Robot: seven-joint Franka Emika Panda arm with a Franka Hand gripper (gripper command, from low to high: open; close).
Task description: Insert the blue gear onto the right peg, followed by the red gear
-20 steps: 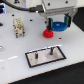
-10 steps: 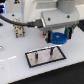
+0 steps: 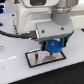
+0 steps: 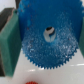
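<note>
White table [image 3: 12, 72]; blue gear [image 3: 54, 46] hides top of plate's [image 3: 35, 59] right peg; red gear [image 4: 31, 82] cropped.

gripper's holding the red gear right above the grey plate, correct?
Not quite: it is the blue gear that the gripper holds, not the red one. The exterior view shows it just above the grey plate, and the wrist view shows blue teeth filling the frame between the fingers. Only a sliver of red shows at that view's edge, probably the red gear.
</note>
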